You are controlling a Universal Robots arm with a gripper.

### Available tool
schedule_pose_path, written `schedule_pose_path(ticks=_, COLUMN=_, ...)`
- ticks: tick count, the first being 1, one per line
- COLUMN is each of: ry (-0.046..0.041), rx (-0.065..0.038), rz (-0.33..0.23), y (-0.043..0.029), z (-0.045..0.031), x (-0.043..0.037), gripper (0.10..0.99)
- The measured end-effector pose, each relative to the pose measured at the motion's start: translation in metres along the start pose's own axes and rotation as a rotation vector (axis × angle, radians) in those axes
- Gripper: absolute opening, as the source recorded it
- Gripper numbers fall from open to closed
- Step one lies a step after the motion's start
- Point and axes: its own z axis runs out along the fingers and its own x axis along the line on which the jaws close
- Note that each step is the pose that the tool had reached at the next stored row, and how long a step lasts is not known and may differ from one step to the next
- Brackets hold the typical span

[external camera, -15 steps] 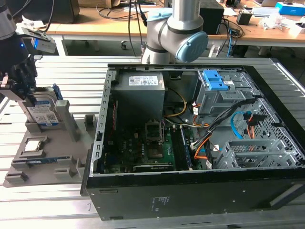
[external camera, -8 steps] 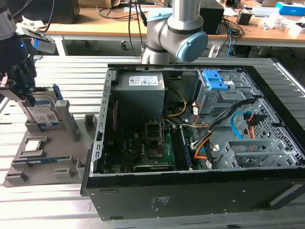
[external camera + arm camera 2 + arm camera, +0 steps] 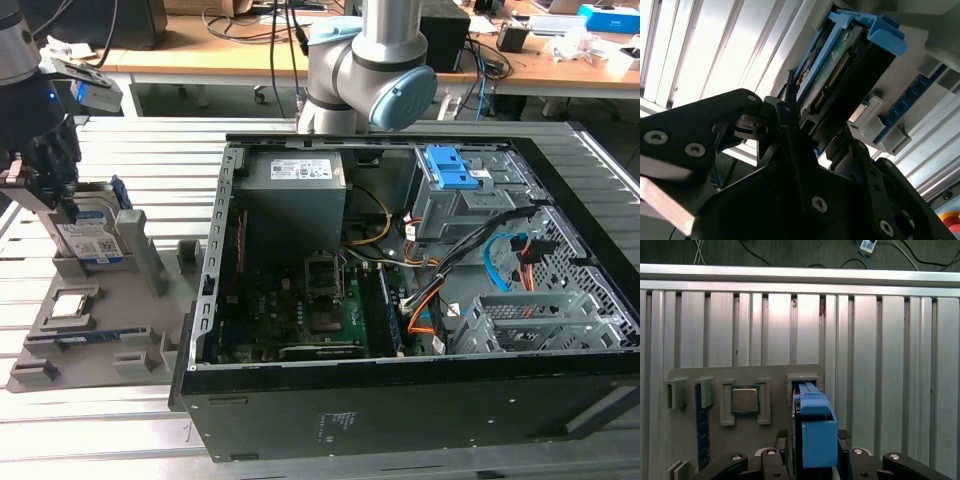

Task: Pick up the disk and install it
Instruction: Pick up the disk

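Observation:
The disk (image 3: 88, 240) stands upright on its edge in a slot of the grey holder plate (image 3: 95, 345) at the exterior view's left, its white-and-blue label facing out. My gripper (image 3: 50, 195) comes down over it from above. In the first wrist view the disk's blue rail (image 3: 817, 435) sits between my two black fingers (image 3: 782, 439), which have not yet closed on it. The second wrist view shows the disk (image 3: 840, 65) from its connector end, with my gripper (image 3: 825, 135) part open around it.
An open computer case (image 3: 215, 250) lies at the exterior view's right, with a grey cage and blue latch (image 3: 455, 180) at its back. On the holder plate lie a small square chip (image 3: 745, 400) and a blue memory stick (image 3: 701, 425). A second arm (image 3: 370, 70) stands behind the case.

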Motion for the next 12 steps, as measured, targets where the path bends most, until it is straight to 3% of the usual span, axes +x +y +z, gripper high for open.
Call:
schedule_pose_path(ticks=3, ry=0.0, rx=0.0, rz=0.0, y=-0.0005, z=0.0, x=0.0, gripper=0.467)
schedule_pose_path(ticks=5, ry=0.0, rx=0.0, rz=0.0, y=-0.001, z=0.0, x=0.0, gripper=0.365)
schedule_pose_path(ticks=12, ry=0.0, rx=0.0, rz=0.0, y=-0.0021, z=0.0, x=0.0, gripper=0.365)
